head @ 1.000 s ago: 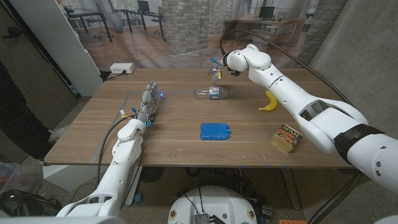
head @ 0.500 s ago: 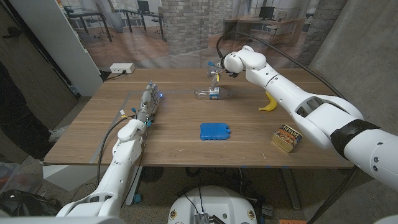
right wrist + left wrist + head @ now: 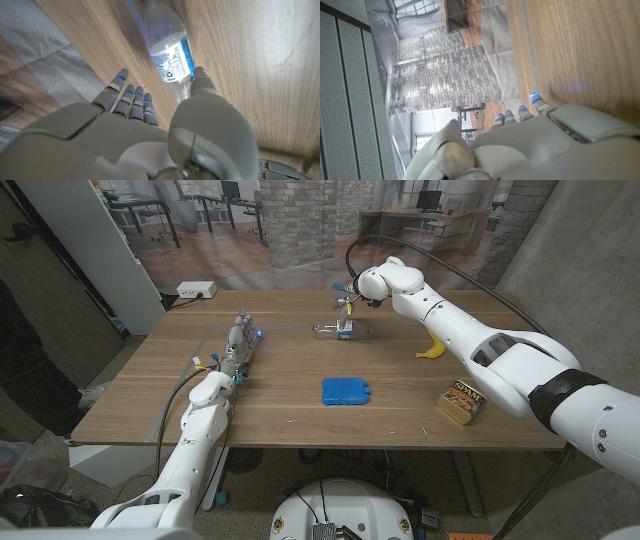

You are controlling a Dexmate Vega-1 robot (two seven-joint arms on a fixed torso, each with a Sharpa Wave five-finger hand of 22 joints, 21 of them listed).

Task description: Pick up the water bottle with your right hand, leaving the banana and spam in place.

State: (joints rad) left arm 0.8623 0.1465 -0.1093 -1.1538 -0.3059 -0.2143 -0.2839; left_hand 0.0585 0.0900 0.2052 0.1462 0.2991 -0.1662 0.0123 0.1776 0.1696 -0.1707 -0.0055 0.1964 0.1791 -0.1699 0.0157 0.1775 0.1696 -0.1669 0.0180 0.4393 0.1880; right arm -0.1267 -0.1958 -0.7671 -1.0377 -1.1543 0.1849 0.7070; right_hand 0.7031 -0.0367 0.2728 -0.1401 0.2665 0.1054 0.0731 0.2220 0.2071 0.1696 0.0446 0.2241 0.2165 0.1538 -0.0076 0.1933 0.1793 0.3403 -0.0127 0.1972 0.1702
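Observation:
The clear water bottle [image 3: 338, 331] with a blue-and-white label lies on its side at the table's far middle. My right hand [image 3: 349, 299] hovers just above and behind it, fingers spread and holding nothing. In the right wrist view the bottle [image 3: 167, 47] lies just beyond my right hand [image 3: 150, 130], whose thumb tip reaches the label's edge. The banana [image 3: 433, 344] lies to the right of the bottle. The spam can [image 3: 461, 402] sits near the front right. My left hand [image 3: 238, 345] is stretched out at the left side of the table, fingers straight, holding nothing.
A flat blue pack [image 3: 347, 390] lies in the table's middle, in front of the bottle. A white power box [image 3: 196, 289] sits past the far left corner. A person's dark clothing [image 3: 30, 350] shows at the left edge.
My right hand has moved left and down, closing in over the bottle. The bottle, banana, spam and left hand have stayed put.

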